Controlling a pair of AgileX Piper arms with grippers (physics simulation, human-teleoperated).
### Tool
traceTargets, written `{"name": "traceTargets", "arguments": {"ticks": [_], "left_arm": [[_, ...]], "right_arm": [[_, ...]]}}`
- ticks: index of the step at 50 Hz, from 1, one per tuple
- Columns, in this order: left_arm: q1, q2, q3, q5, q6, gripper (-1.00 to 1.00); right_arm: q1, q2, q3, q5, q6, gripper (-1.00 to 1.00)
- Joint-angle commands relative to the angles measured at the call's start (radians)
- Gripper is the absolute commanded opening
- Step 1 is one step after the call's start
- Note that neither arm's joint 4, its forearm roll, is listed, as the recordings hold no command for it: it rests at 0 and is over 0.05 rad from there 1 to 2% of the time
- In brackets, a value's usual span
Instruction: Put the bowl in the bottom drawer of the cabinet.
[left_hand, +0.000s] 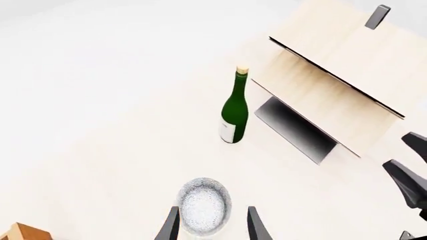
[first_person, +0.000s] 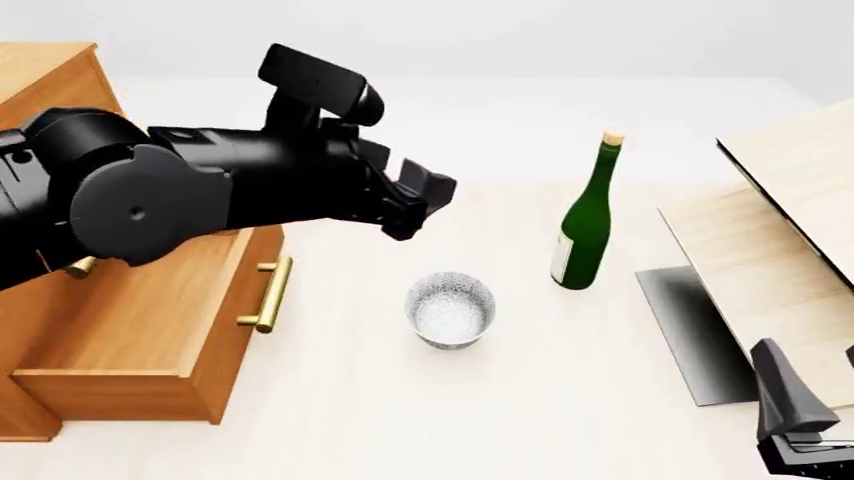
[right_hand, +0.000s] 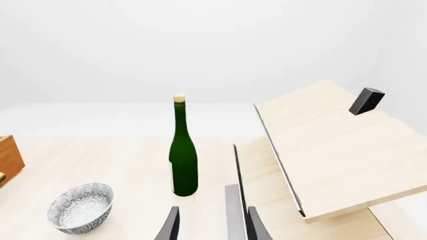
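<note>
The bowl (first_person: 451, 309) stands upright on the table (first_person: 400, 420), between the pulled-out bottom drawer (first_person: 147, 330) of the cabinet (first_person: 47, 80) and the green bottle (first_person: 585, 220). The left gripper (left_hand: 212, 225) hovers above the bowl, fingers spread wide to either side of its rim, not touching. The right gripper (right_hand: 212, 227) sits low near the pale wooden box (first_person: 787, 250), jaws parted, empty.

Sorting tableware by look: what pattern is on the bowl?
White with fine grey speckles; the bowl shows best in the right wrist view.
</note>
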Motion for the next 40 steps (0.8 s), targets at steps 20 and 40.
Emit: {"name": "traceTargets", "arguments": {"ticks": [20, 40], "left_arm": [[-0.034, 0.166, -0.115, 0.073, -0.013, 1.0], [-0.082, 0.291, -0.194, 0.089, -0.017, 1.0]], "right_arm": [[0.0, 0.0, 0.0, 0.0, 0.0, 1.0], [0.0, 0.0, 0.0, 0.0, 0.0, 1.0]]}}
